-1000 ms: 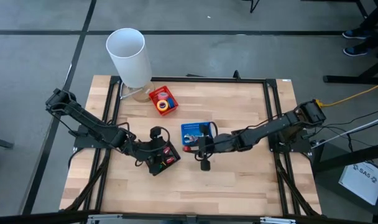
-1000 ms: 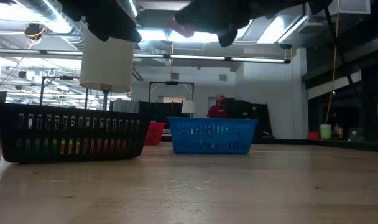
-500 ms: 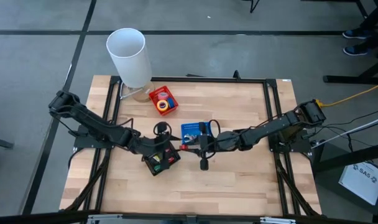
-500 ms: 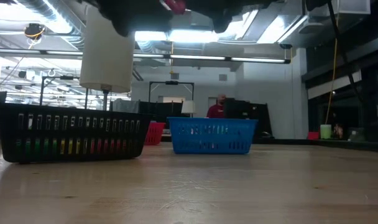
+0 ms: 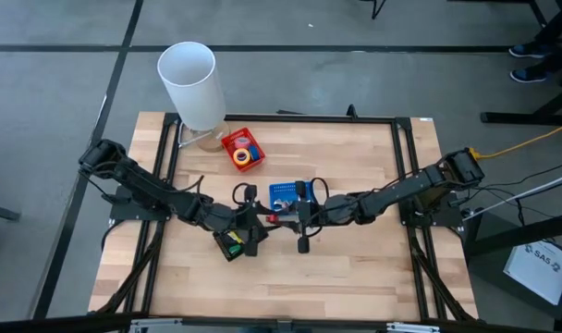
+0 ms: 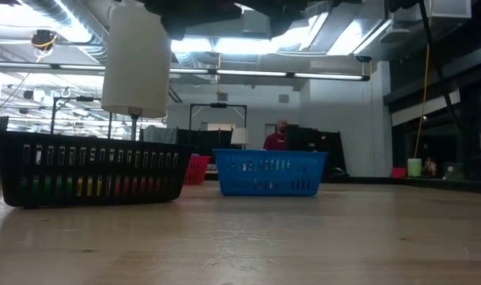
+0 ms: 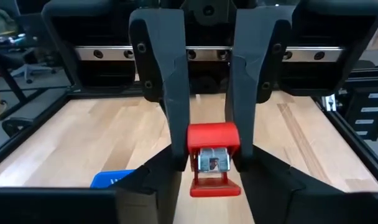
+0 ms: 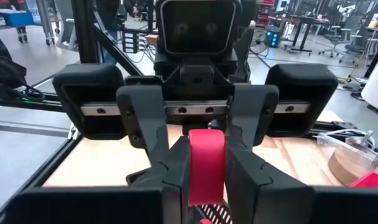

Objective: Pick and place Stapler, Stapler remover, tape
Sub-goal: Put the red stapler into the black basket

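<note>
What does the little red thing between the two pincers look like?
The red tool is small and blocky, looks like shiny plastic, and has a silvery metal bit in its middle and a flat red lip on one end. It hangs in the air above the wooden table, beside the blue basket. The right pincer squeezes its sides. The left pincer faces it, fingers on either side; whether they touch cannot be told.
</note>
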Controlling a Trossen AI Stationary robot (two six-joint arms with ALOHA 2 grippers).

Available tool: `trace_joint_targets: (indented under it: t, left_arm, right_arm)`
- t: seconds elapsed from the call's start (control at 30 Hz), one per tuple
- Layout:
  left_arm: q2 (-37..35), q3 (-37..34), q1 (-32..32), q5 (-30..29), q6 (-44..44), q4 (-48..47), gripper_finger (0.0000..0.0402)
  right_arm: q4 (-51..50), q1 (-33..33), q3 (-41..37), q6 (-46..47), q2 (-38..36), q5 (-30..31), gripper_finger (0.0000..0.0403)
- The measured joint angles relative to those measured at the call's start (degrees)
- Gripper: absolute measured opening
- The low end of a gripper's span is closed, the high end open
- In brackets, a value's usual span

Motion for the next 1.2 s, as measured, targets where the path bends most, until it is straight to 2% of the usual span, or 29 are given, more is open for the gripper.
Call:
trace_joint_targets:
  t: [0.3,0.47,0.7,0.87,1.03,1.2]
  left_arm:
    - [0.00,0.00,0.00,-0.72,-0.13,-0.38,0.0071]
    - [0.02,0.00,-0.04,-1.89,-0.21,-0.40,0.0067]
    - [0.02,-0.02,-0.04,-2.22,-1.19,-1.39,0.0067]
    - [-0.71,-0.02,-0.04,-2.55,-4.09,-4.69,0.0067]
    - [-3.74,-0.04,-0.58,-2.60,-8.13,-12.25,0.0067]
    - [-8.14,-0.04,-1.27,-1.90,-14.32,-22.92,0.0067]
  right_arm:
    - [0.07,0.00,0.00,-0.03,0.02,0.01,0.0067]
    - [0.01,-0.02,0.00,-0.16,0.02,0.01,0.0069]
    - [-1.27,-0.02,0.00,0.04,0.00,0.25,0.0157]
    - [-2.15,-0.07,0.00,0.10,0.00,0.14,0.0205]
    - [-7.28,-0.07,-0.02,0.31,-2.24,-0.04,0.0232]
    - [-13.58,-0.07,0.00,3.12,-5.74,-2.51,0.0237]
